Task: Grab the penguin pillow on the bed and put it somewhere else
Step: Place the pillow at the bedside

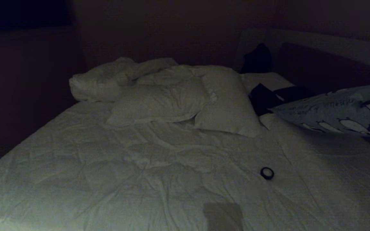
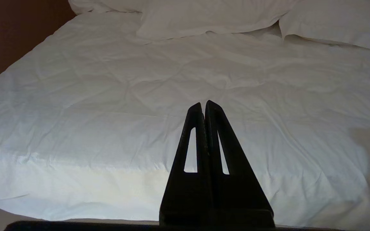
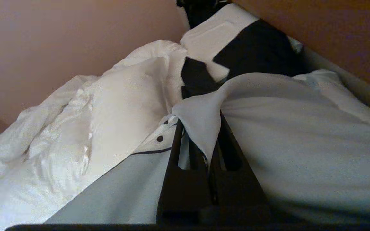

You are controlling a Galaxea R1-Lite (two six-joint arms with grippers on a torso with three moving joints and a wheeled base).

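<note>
So, head view: the bed (image 1: pixel 140 166) filled most of the picture, its white bedding wrinkled.
Pillows: two white pillows (image 1: pixel 178 102) lay near the headboard (image 1: pixel 316 67), with a rumpled duvet (image 1: pixel 108 80) behind them.
Penguin pillow: the pillow (image 1: pixel 336 110) hung at the right edge, lifted clear of the bedding, its penguin print and script showing.
Small item: a dark ring (image 1: pixel 267 173) lay on the bedding, well apart from the pillow.
Dark things: black items (image 1: pixel 262 96) lay between the white pillows and the penguin pillow; what they were could not be told.
Arms: neither gripper showed in this view.

Left wrist view: the left gripper (image 2: pixel 203 104) hung over the foot of the bed (image 2: pixel 108 112), touching nothing.
Left fingers: pressed together, holding nothing.

Right wrist view: the right gripper (image 3: pixel 204 154) was up near the headboard end.
Right fingers: pinched tight on a fold of the pillow (image 3: pixel 300 134), whose plain side draped over them.
Beside it: a white pillow (image 3: pixel 124 106) lay just past the fold.
</note>
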